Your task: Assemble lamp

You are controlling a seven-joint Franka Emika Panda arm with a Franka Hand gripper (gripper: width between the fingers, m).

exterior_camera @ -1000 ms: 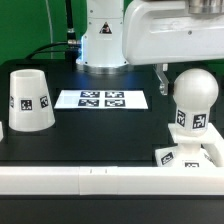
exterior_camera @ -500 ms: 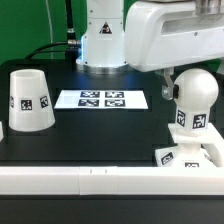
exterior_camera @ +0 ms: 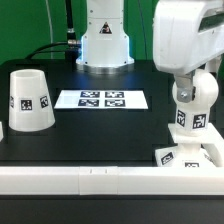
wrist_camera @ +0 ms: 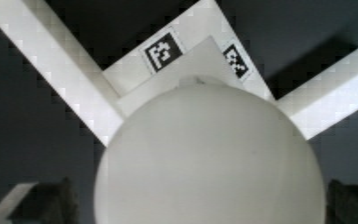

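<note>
In the exterior view, the shade [exterior_camera: 30, 99] is sitting upside down at about nine o'clock on the black table [exterior_camera: 100, 135], well apart from the other parts. It is looking like a light, stiff plastic cup; its smooth tapered wall may be slipping between fingers, so the rim is probably the better place to take hold of it. Behind the middle, the marker board [exterior_camera: 101, 99] is lying flat.

At about three o'clock the bulb post [exterior_camera: 193, 100] is standing upright on the square base [exterior_camera: 186, 155] — both white, hard and probably light. The gripper [exterior_camera: 190, 82] is hanging just above the round top, and it is wide open, but I cannot tell if it is touching. The dome is smooth and curved — the narrower neck below it is seeming a safer grip.
</note>
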